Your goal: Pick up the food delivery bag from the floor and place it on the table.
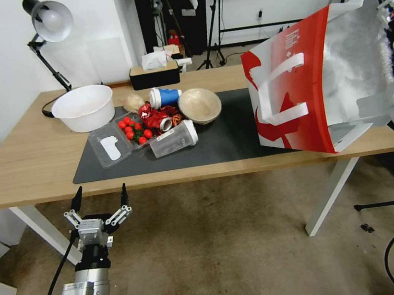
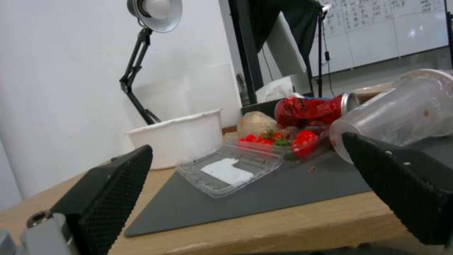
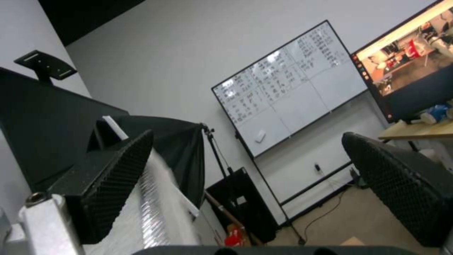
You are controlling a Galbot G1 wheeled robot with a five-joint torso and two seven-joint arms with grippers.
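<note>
I see the food delivery bag (image 1: pixel 296 91) standing tilted on the right end of the surface (image 1: pixel 29 160), its base partly on the dark mat (image 1: pixel 225 139) and its open foil-lined mouth toward my right arm. My right pincer (image 1: pixel 393 3) sits at the bag's upper rim. My left pincer (image 1: pixel 100 199) hangs with fingers spread below the surface's near edge, above the floor (image 1: pixel 212 261). A white bowl (image 1: pixel 84 107) stands left of the mat, and scattered containers occupy the mat's left.
</note>
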